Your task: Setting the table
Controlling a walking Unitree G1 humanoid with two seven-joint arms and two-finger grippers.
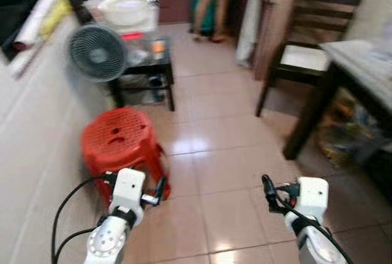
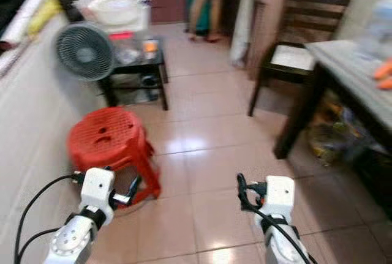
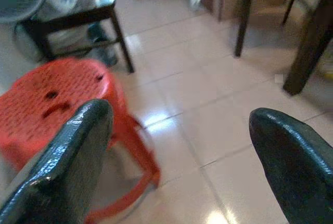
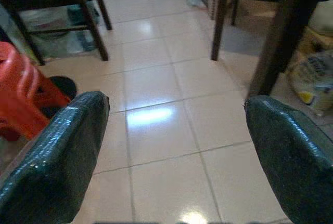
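Note:
The dining table [image 1: 358, 68] with a pale top and dark legs stands at the right, and something orange [image 2: 383, 71] lies on it near the edge. Both arms are held low over the tiled floor, short of the table. My left gripper [image 1: 160, 189] is open with nothing between its fingers [image 3: 67, 156], right beside a red plastic stool [image 1: 122, 141]. My right gripper [image 1: 267, 187] is open and empty too, its fingers [image 4: 291, 151] pointing over bare tiles towards the table's leg [image 4: 278, 42].
A white wall runs along the left. Beyond the stool stand a grey fan [image 1: 97, 52] and a low black side table [image 1: 150, 65] loaded with containers. A dark chair [image 1: 300, 56] sits by the dining table, with bags [image 1: 346, 138] underneath. A person's legs [image 1: 211, 7] are at the far end.

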